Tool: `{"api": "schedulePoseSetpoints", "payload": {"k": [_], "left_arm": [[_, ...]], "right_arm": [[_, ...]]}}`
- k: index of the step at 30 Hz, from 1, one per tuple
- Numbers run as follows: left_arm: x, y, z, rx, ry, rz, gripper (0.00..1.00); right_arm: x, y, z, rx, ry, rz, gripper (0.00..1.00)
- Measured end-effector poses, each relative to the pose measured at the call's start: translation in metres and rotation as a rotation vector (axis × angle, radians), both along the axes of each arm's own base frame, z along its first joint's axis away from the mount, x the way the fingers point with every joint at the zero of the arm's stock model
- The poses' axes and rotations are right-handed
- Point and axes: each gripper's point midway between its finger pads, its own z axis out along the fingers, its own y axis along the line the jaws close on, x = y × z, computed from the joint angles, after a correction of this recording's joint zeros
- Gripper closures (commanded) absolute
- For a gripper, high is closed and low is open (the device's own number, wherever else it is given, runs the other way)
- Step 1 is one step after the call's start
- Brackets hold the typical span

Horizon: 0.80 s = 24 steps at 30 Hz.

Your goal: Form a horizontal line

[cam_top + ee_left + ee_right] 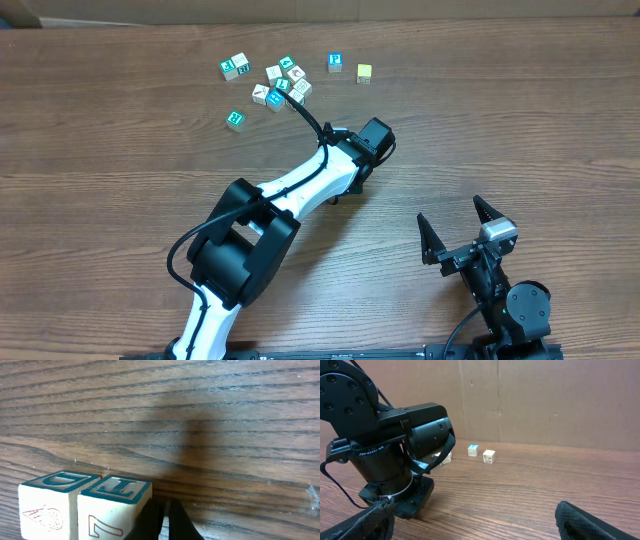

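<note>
In the left wrist view two whitish cubes with teal tops and reddish marks stand touching in a short row: one with an ice-cream cone [47,510], one with a numeral 7 [112,510]. My left gripper [165,520] is shut and empty, its tips right beside the 7 cube's right side. From overhead the left arm's wrist [358,152] hides this row and the fingers. A yellow cube [364,73] and a blue-and-white cube [335,62] stand apart at the far side. My right gripper [463,228] is open and empty near the front right; it also shows in the right wrist view [480,527].
A loose jumble of white and teal cubes [278,82] lies at the far centre-left, with one teal cube [236,119] apart from it. The left arm [390,450] fills the left of the right wrist view. A cardboard wall [545,400] stands behind the table.
</note>
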Motion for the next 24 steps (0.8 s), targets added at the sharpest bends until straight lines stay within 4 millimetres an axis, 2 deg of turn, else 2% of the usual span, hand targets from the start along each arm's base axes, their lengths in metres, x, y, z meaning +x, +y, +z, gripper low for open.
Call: {"api": "schedulePoseSetpoints", "payload": {"k": [10,16,24], "left_arm": [[0.0000,0.0047,0.0002,0.026,-0.005,-0.003,0.95],[0.0008,0.0056,0.0006,0.037,-0.006,-0.019,0.76],[0.0038,0.0058,0.0017,0.039,-0.021,-0.016,0.73]], "right_arm": [[0.0000,0.0000,-0.0001,0.000,0.000,0.000,0.00],[0.0000,0.0000,0.0001,0.000,0.000,0.000,0.00],[0.0000,0.0000,-0.0001,0.000,0.000,0.000,0.00]]}}
